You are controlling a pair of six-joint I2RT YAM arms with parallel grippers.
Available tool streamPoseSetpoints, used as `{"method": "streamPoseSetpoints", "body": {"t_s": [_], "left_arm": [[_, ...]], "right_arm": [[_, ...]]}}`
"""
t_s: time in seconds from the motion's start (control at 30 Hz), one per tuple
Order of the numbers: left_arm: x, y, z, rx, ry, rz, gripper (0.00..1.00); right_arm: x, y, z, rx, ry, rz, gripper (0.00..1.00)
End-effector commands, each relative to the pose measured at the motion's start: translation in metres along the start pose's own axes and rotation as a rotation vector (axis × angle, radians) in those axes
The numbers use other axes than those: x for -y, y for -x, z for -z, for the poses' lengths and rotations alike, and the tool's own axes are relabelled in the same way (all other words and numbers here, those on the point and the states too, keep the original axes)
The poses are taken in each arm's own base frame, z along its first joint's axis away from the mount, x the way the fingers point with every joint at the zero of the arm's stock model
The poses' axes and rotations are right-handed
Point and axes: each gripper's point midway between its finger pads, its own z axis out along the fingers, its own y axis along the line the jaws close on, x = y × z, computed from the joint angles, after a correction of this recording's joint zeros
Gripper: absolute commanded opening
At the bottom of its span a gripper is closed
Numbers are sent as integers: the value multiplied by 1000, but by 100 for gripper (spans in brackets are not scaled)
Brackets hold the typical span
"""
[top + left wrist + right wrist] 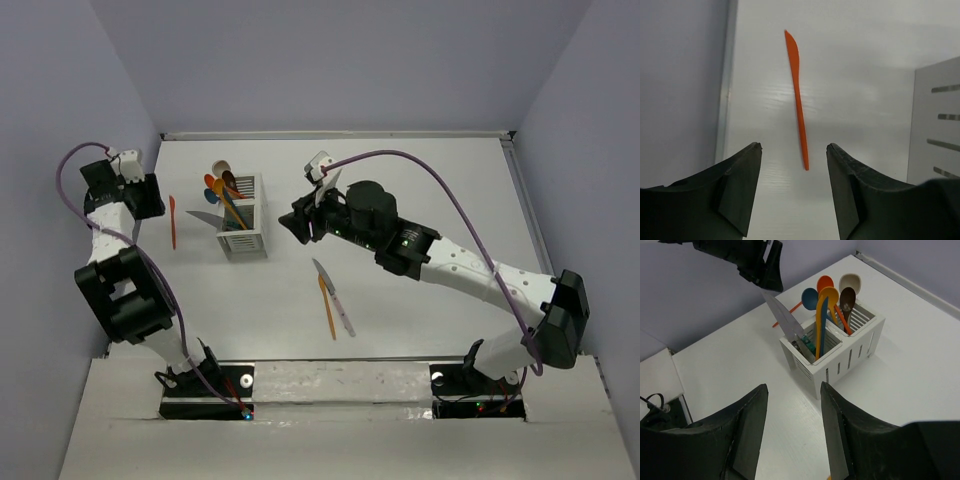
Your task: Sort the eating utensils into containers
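**Top external view.** The caddy [243, 243] stands left of centre on the bench [430, 180]. Its far compartment holds a cluster of spoons [222, 185]. A silver-bladed knife [204, 217] leans out of the near compartment. Three pieces are unsorted on the bench: an orange knife [172, 222] left of the caddy, and a pink-handled knife [338, 303] lying alongside an orange utensil [327, 310] to its right. Sorting appears more than half done. The left gripper [143, 197] is just beside the orange knife. The right gripper [300, 225] hovers between the caddy and the pair.

**Left wrist view.** The left gripper [793, 147] is open and holds nothing. The orange knife [797, 95] lies flat ahead, its handle end nearest the fingertips. Only one slatted caddy wall [937, 125] shows here.

**Right wrist view.** The right gripper [793, 390] is open, empty and facing the caddy [850, 362]. Only this view shows the contents in detail: blue, orange, beige and brown spoons [847, 297] in the far compartment, and the silver-bladed knife [785, 317], teal-handled, with an upright orange piece [820, 330] in the near one. The bench pair is out of frame.
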Motion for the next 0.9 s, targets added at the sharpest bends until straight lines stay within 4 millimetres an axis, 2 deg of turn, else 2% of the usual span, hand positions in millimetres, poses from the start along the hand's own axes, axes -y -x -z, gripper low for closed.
{"method": "streamPoseSetpoints", "body": {"t_s": [0.0,0.07,0.17,0.23,0.27,0.3,0.4,0.53,0.63,0.67,0.77,0.87], "left_arm": [[6,-4,-16,-23,26,-39,65],[6,-13,-30,-55,31,-30,66],[7,-44,-62,-154,29,-21,65],[8,-59,-76,-204,43,-33,64],[8,-57,-77,-200,49,-40,64],[9,-65,-85,-218,49,-44,64],[3,-71,-95,-239,78,-35,63],[9,-78,-103,-272,51,-33,60],[17,-94,-107,-323,27,-58,57],[17,-98,-107,-337,23,-64,53],[16,-116,-103,-402,13,-101,43],[11,-127,-96,-435,37,-140,42]], "right_arm": [[-5,-10,0,-23,11,6,52],[-3,-15,-1,-35,2,7,52],[3,-24,-3,-55,-24,10,52],[5,-32,-5,-72,-34,12,52],[5,-32,-5,-75,-35,14,52],[6,-36,-7,-86,-37,14,52],[7,-43,-8,-108,-43,14,52],[10,-48,-10,-121,-56,17,52],[12,-48,-10,-121,-69,19,52],[12,-46,-10,-117,-65,19,52],[13,-50,-6,-140,-69,23,52],[13,-48,-3,-136,-72,24,52]]}}
